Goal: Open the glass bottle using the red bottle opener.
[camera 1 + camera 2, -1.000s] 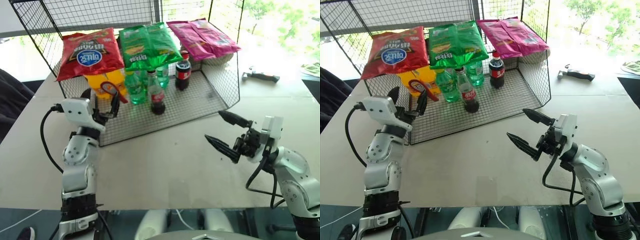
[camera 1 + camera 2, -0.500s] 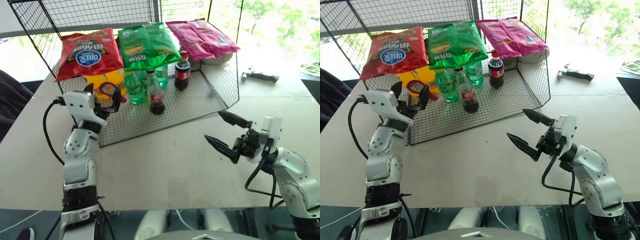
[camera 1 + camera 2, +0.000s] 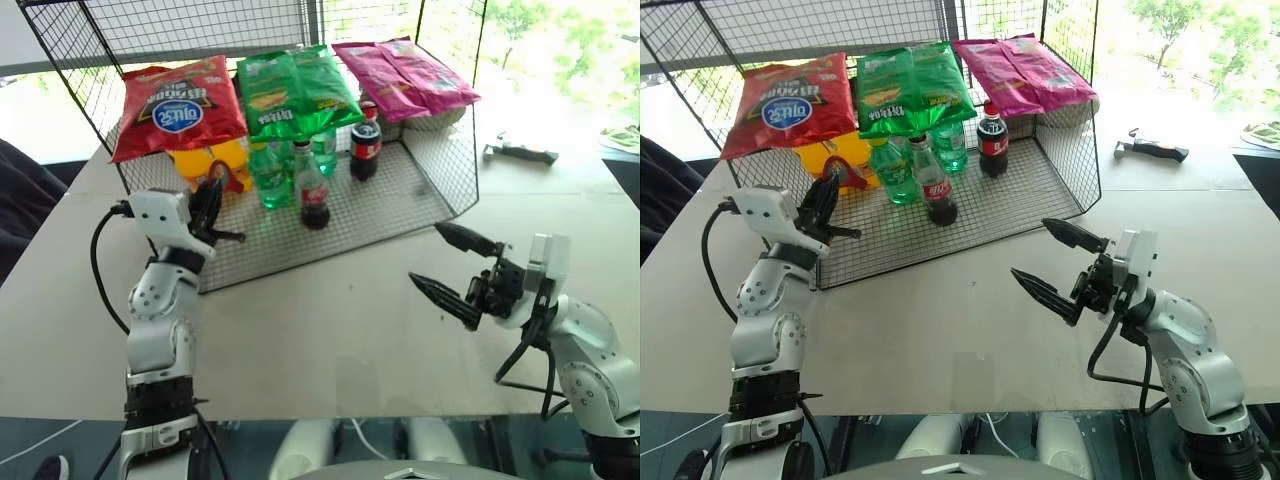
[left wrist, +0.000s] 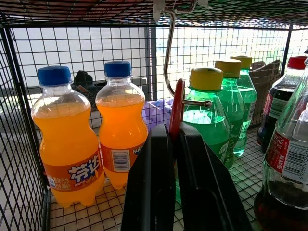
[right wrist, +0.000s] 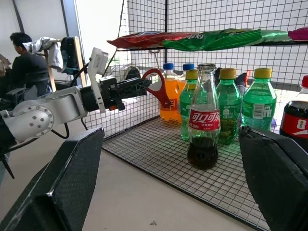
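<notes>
Upper left: I am clamping left gripper (image 3: 830, 207) on red bottle opener (image 5: 157, 89), hanging from hook, ready for lifting. Right gripper (image 3: 1058, 266) waiting wide open, empty. Glass bottle (image 3: 933, 182) standing mid-rack.

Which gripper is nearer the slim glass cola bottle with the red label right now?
Left. The left gripper, shut on the flat red bottle opener, sits just beside the glass cola bottle. The open right gripper hangs farther back, over the table outside the rack.
</notes>
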Available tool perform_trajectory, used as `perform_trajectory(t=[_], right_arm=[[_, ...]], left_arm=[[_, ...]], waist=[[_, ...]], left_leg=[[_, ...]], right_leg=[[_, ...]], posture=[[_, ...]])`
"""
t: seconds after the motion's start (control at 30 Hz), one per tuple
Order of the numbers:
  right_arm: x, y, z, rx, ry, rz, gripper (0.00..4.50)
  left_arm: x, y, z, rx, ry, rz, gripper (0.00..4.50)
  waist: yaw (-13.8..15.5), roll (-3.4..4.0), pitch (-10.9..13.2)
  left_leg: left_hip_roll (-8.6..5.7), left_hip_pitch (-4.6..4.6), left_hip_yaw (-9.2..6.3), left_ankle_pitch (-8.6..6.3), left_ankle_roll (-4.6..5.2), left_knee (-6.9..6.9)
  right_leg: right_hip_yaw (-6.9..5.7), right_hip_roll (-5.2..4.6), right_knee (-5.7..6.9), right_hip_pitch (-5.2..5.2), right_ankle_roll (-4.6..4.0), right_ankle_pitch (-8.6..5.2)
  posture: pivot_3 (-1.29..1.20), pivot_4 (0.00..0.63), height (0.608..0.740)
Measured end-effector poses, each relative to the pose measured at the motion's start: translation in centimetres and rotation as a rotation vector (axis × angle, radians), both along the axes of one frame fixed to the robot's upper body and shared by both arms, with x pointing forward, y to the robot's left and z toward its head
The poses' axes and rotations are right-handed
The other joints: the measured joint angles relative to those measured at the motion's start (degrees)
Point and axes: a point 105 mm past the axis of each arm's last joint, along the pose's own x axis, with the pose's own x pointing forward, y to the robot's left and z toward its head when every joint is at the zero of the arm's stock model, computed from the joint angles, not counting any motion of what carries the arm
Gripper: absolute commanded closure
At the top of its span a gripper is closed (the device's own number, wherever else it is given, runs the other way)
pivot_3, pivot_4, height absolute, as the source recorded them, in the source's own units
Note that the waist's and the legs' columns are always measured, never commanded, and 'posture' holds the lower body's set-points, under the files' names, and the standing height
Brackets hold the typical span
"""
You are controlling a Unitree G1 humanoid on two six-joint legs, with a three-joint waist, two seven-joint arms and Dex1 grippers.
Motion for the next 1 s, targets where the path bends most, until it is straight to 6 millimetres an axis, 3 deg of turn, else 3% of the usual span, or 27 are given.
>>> perform_trajectory(t=[0.6, 1.0], right_arm=[[-0.3, 0.3, 0.6, 0.025, -0.011, 0.042, 0.0], [-0.2, 0.4, 0.8, 0.019, -0.017, 0.047, 0.0]], left_arm=[[-1.0, -1.6, 1.7, -0.153, -0.064, -0.086, 4.46], [-1.9, -2.0, 0.8, -0.2, -0.02, -0.111, 4.46]], waist=[[0.0, -0.02, 0.0], [0.1, -0.03, 0.0]], left_leg=[[0.0, -0.01, 0.0, 0.0, 0.0, 0.01], [0.0, -0.01, 0.0, 0.0, 0.0, 0.01]], right_leg=[[0.0, 0.0, 0.0, 0.0, 0.0, 0.0], [0.0, 0.0, 0.0, 0.0, 0.0, 0.0]], posture=[[0.0, 0.15, 0.74], [0.0, 0.15, 0.74]])
